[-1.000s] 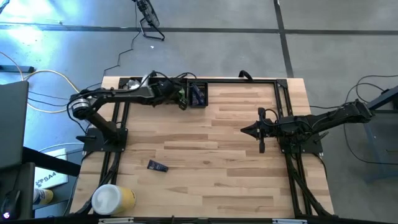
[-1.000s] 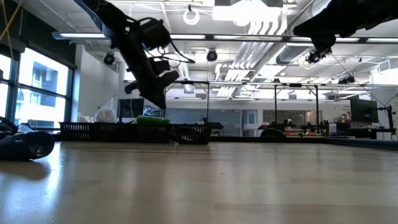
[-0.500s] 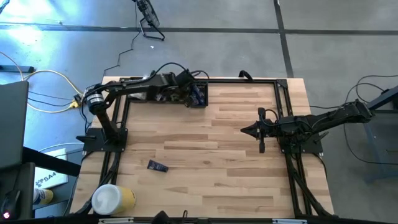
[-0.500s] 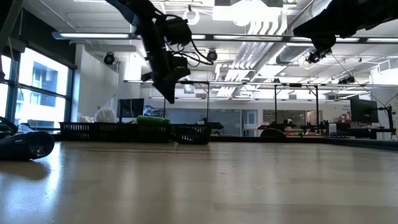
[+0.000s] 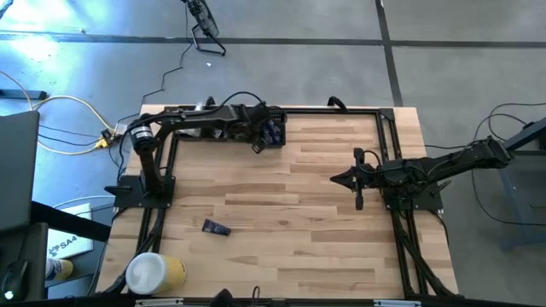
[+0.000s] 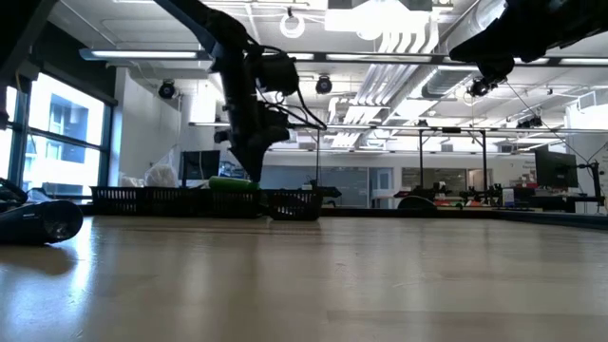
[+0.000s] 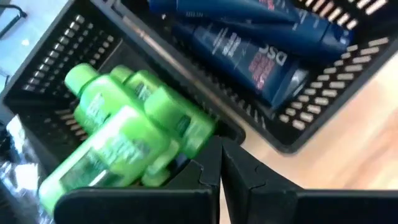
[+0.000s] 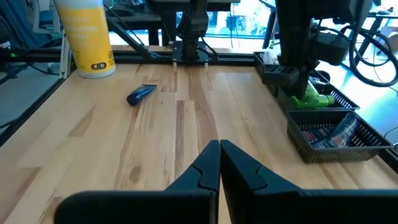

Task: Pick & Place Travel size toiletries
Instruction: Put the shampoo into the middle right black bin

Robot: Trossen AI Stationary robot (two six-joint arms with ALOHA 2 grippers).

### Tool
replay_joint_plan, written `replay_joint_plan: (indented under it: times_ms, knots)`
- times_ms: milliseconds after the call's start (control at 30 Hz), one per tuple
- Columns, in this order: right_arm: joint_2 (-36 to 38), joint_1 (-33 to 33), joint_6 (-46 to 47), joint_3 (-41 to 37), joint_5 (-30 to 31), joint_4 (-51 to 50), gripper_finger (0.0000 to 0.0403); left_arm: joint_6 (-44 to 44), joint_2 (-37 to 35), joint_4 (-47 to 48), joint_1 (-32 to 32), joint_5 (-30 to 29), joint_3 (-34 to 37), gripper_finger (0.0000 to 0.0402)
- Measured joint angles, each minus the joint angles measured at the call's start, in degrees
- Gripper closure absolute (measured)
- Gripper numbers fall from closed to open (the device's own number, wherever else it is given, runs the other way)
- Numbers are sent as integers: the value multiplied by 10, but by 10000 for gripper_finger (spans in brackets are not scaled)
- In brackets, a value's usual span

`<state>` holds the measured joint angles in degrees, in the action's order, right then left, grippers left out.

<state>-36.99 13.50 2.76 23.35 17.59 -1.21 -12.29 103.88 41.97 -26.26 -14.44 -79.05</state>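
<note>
A black basket (image 5: 181, 115) stands at the table's far edge. One compartment holds green bottles (image 7: 124, 134), the compartment beside it dark blue sachets (image 7: 261, 53). My left gripper (image 7: 221, 155) is shut and holds nothing. It points steeply down just above the basket's near wall (image 5: 256, 143), beside the green bottles. One more dark sachet (image 5: 215, 228) lies flat on the wood near the left front. My right gripper (image 5: 335, 179) is shut and holds nothing. It stands level above the table's right half.
A large white-and-yellow cylinder (image 5: 153, 273) stands at the front left corner. Black frame rails (image 5: 388, 128) run along the table's far and side edges. Bare wood (image 5: 290, 213) stretches between the two arms.
My left gripper has stayed over nearly the same spot of the basket and has tipped from a shallow slant to point steeply down. Its fingers stay shut. The left arm's elbow has swung in toward the table.
</note>
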Motion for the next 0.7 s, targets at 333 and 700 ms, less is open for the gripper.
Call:
replay_joint_plan:
  times_ms: [333, 700]
  knots:
    - [0, 0, 6, 0, 0, -11, 398, 0, 29, -40, -8, -106, 0, 401]
    - [0, 0, 6, 0, 0, -13, 398, 15, 32, -102, -39, -139, 0, 401]
